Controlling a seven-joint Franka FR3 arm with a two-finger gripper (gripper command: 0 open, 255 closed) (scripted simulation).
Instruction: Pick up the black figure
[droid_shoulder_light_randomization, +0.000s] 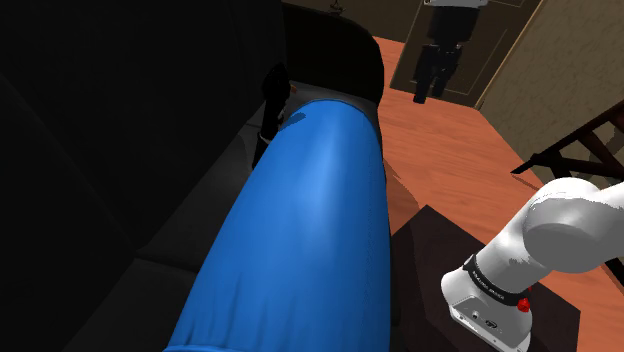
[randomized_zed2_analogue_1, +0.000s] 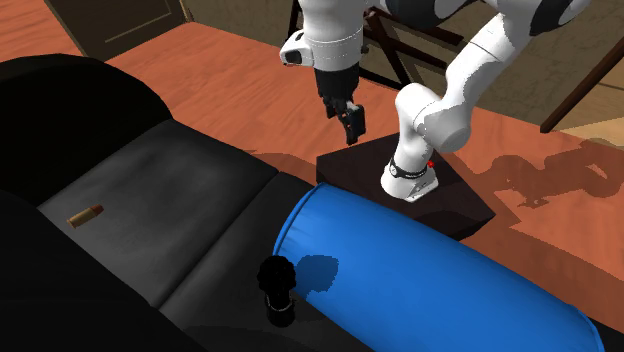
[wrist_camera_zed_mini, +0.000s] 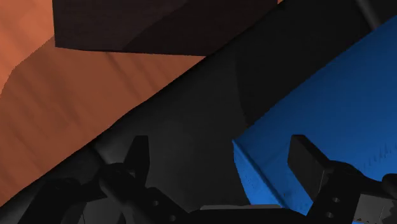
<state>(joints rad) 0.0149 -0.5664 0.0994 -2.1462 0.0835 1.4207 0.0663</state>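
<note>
The black figure stands upright on the dark sofa seat, right at the end of a long blue bolster cushion. From the shoulder camera the figure is a dark shape at the far end of the blue cushion. My gripper hangs in the air well away from the figure, over the sofa's edge near the stand. Through the wrist camera the gripper is open with nothing between its fingers, and the blue cushion's end lies below the right finger.
A small brown cylinder lies on the sofa seat toward the second exterior view's left. The arm's base sits on a dark box on an orange wooden floor. Dark railings and a door stand further off.
</note>
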